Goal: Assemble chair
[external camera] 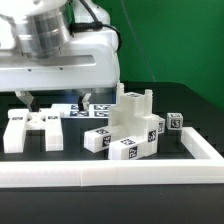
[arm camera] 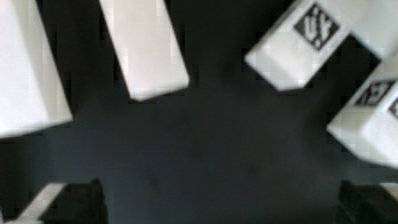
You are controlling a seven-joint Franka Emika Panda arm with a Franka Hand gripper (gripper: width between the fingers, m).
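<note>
Standing blocky, white, tagged — chair (external camera: 130,125) partly joined; jaws spread wide, empty.

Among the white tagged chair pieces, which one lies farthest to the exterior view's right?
The small cube, standing alone between the tall blocky assembly and the border frame; every other piece lies further to that view's left.

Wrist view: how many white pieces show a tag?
2: one tagged piece beside the plain bar, a second tagged piece cut by the frame edge; others may be hidden.
</note>
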